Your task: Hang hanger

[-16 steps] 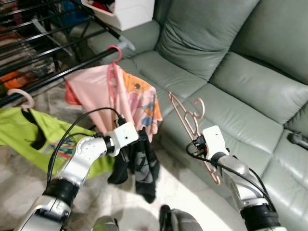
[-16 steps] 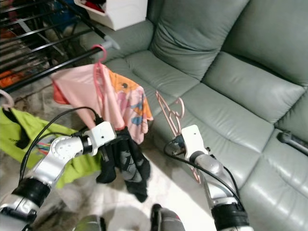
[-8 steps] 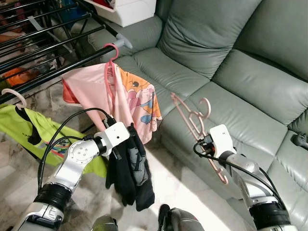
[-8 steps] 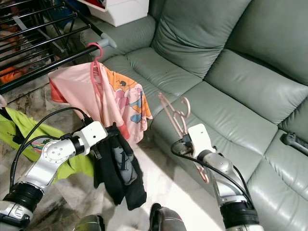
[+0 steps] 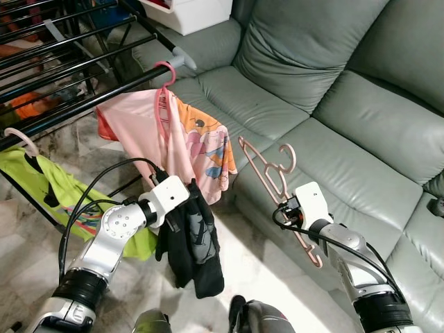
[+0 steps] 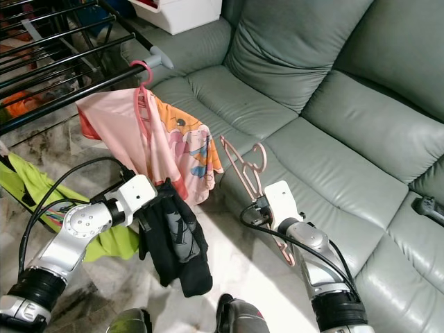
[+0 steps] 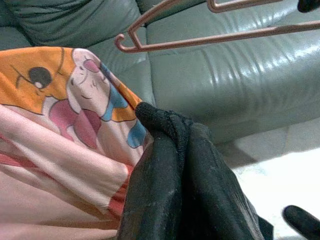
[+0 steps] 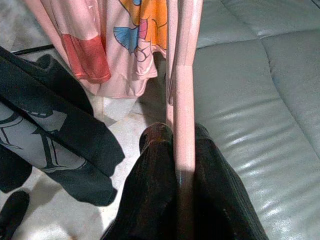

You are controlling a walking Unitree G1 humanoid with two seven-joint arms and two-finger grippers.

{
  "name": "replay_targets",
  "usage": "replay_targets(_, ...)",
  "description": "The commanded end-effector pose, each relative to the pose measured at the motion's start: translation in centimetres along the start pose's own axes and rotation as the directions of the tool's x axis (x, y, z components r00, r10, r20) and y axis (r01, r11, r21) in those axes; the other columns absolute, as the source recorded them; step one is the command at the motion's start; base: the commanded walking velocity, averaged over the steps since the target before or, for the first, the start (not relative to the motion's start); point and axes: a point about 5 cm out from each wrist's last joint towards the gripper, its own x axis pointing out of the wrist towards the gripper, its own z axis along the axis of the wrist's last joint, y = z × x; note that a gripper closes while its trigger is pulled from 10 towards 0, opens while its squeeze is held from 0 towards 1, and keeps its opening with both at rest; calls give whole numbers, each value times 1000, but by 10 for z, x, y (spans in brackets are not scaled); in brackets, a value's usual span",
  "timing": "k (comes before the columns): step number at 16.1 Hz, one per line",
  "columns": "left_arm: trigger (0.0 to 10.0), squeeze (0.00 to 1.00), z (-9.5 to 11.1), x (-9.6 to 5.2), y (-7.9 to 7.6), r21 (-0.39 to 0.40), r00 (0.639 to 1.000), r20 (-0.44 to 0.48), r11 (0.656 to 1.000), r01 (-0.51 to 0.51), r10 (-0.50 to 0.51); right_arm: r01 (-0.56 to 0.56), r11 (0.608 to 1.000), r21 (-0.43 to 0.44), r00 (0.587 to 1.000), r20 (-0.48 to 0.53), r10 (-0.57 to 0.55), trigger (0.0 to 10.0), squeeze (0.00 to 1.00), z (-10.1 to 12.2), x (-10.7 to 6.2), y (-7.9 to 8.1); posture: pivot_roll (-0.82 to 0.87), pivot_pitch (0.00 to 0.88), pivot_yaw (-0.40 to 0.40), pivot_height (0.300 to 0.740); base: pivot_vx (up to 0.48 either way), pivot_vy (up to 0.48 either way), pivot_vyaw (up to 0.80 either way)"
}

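Where the left eye view is concerned, my right gripper (image 5: 290,207) sits right of centre, clenched on the bare pink hanger (image 5: 279,187), whose long axis slants from upper left to lower right of the frame, its hook (image 5: 286,154) uppermost and turned toward the grey sofa (image 5: 326,90). My left gripper (image 5: 182,208) stands left of centre, closed on a black garment (image 5: 194,246) that hangs limp below it. The drying rack bar (image 5: 83,105) crosses the upper left of the frame, already carrying a pink shirt (image 5: 173,135) on its own hanger; it lies well apart from the bare hanger, up and to the left, with the left arm nearer to it than the right. Turning to the right eye view, the same arrangement holds, the hook (image 6: 258,154) near centre and the bar (image 6: 69,94) in the upper left. From the left wrist view, the fingers (image 7: 200,165) are pressed together on dark cloth, the hanger (image 7: 210,37) crossing the top of the frame. From the right wrist view, the fingers (image 8: 150,190) pinch the hanger's stem (image 8: 181,115), which runs straight up the frame. I judge that the hook must travel toward the upper left to reach the bar.
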Motion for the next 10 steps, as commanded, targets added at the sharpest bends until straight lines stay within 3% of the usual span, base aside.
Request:
replay_targets(1,10000,0,9,0,2,12,1000,30,1000,-5,5,1,1000,-3,1000,-8,-1,10000,0,-1,-1,-2,-43,116,-43,740,-300,0,0)
replay_targets(10,10000,0,10,1,3,4,1000,29,1000,-10,10,-1,1000,6,1000,-12,1,10000,0,-1,0,0,-43,115,-45,740,-290,0,0)
